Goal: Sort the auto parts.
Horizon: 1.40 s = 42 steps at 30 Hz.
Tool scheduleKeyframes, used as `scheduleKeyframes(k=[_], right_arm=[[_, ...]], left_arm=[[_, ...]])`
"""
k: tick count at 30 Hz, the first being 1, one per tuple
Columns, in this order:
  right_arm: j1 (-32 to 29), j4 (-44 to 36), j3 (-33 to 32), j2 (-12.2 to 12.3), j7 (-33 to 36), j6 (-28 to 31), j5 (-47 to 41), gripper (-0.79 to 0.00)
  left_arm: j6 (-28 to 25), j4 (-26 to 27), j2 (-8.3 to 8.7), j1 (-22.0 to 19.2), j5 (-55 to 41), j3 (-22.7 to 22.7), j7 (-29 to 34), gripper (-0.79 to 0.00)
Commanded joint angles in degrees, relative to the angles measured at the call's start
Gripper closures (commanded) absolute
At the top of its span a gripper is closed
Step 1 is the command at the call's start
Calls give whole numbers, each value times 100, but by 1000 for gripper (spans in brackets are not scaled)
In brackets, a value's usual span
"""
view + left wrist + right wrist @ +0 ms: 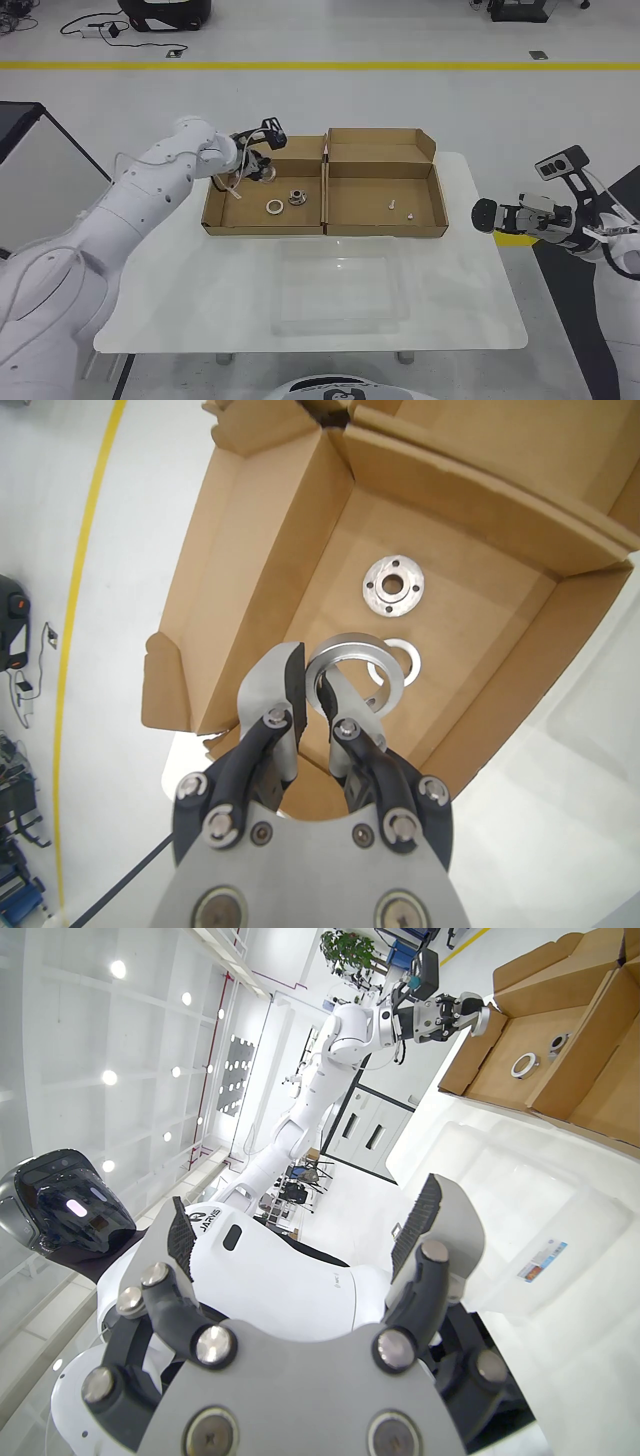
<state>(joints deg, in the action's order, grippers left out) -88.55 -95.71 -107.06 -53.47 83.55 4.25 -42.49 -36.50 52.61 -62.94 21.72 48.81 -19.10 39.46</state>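
Observation:
My left gripper (309, 670) hangs over the left cardboard box (222, 205), shut on a thick metal ring (360, 652), with one finger inside the ring and one outside. From above, the left gripper (258, 168) is near that box's back left corner. On the box floor lie a round flange with holes (393, 586) and a flat ring (407, 660), the ring partly hidden by the held one. The right cardboard box (430, 190) holds two small bolts (392, 204). My right gripper (300, 1223) is open and holds nothing, off the table's right edge.
A clear plastic tray (340, 290) sits at the front middle of the white table (470, 300), before both boxes. The boxes stand side by side at the back, with raised flaps. A yellow floor line (400, 66) runs behind the table.

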Motion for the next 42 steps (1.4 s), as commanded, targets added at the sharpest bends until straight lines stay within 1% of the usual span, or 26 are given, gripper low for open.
scheduleKeyframes(k=[1,5,12,16,23,29,42], right_arm=[[0,0,0,0,0,0,0,-785],[0,0,0,0,0,0,0,-785],[0,0,0,0,0,0,0,-785],[0,0,0,0,0,0,0,-785],[0,0,0,0,0,0,0,-785],[0,0,0,0,0,0,0,-785],[0,0,0,0,0,0,0,-785]], left_arm=[[-125,-227,-109,-37,115,78,44,0],[-306,-593,-301,-72,376,216,23,0],[-482,-1224,-591,-3,662,369,-162,0],[-534,-1652,-722,42,838,428,-273,0],[-606,-2221,-911,55,1124,480,-482,0],[-600,-2407,-1040,72,1162,444,-548,0],[-617,-2707,-1237,156,1435,416,-835,0]])
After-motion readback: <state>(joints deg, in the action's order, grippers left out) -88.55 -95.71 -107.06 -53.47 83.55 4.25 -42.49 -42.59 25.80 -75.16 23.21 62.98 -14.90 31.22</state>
